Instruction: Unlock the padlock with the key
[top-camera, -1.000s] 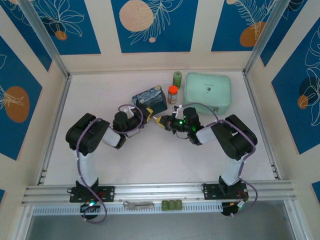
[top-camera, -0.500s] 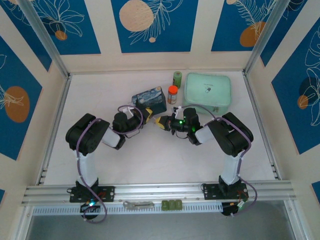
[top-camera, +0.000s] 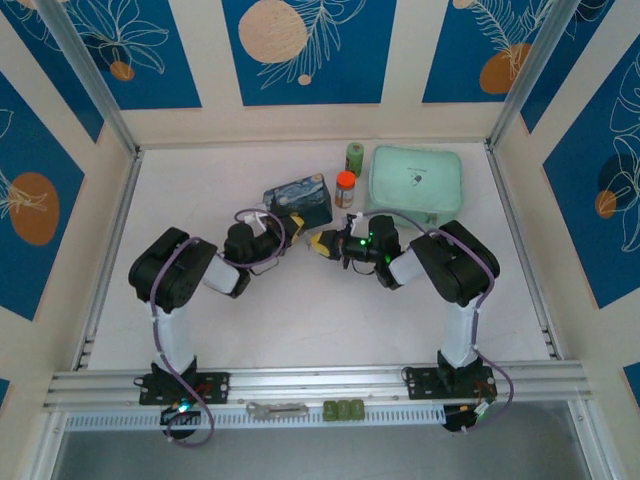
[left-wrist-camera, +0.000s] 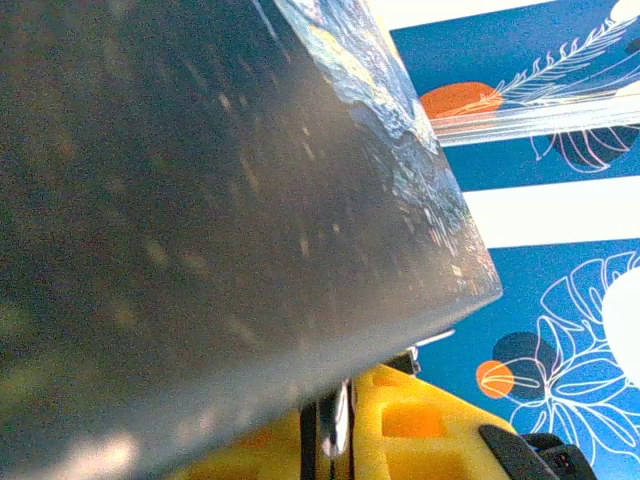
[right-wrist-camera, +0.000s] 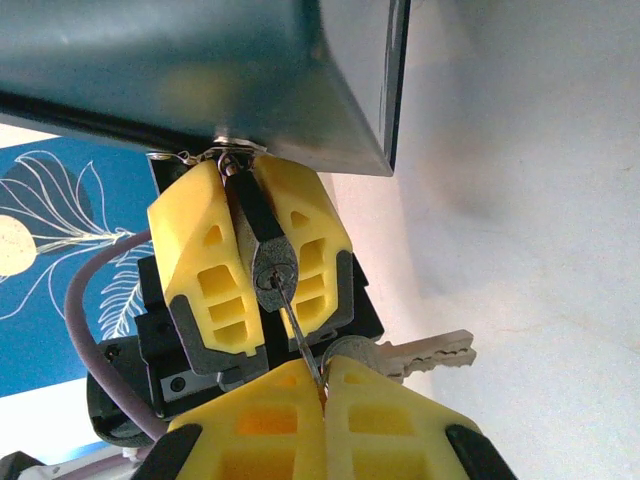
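The padlock (right-wrist-camera: 270, 262) is seen in the middle of the right wrist view. Its dark body is clamped between the yellow left fingers (right-wrist-camera: 205, 260), which are closed on it from both sides. Its top end is at a small metal fitting on the lower edge of the painted box (right-wrist-camera: 200, 70), which crosses the upper part of that frame. The thin key (right-wrist-camera: 298, 338) runs down and right from the keyhole face. Its tip meets the keyhole, though how deep it sits cannot be told. Its other end is pinched between the closed right fingers (right-wrist-camera: 265, 420) at the bottom edge. A second, toothed key (right-wrist-camera: 425, 352) sticks out just right of those fingers, over the pale tabletop (right-wrist-camera: 520, 200).

In the top view the meeting point is at the frame's centre, just below the box. An orange-capped bottle (top-camera: 345, 188), a green bottle (top-camera: 355, 158) and a mint pouch (top-camera: 415, 185) are set to the upper right.
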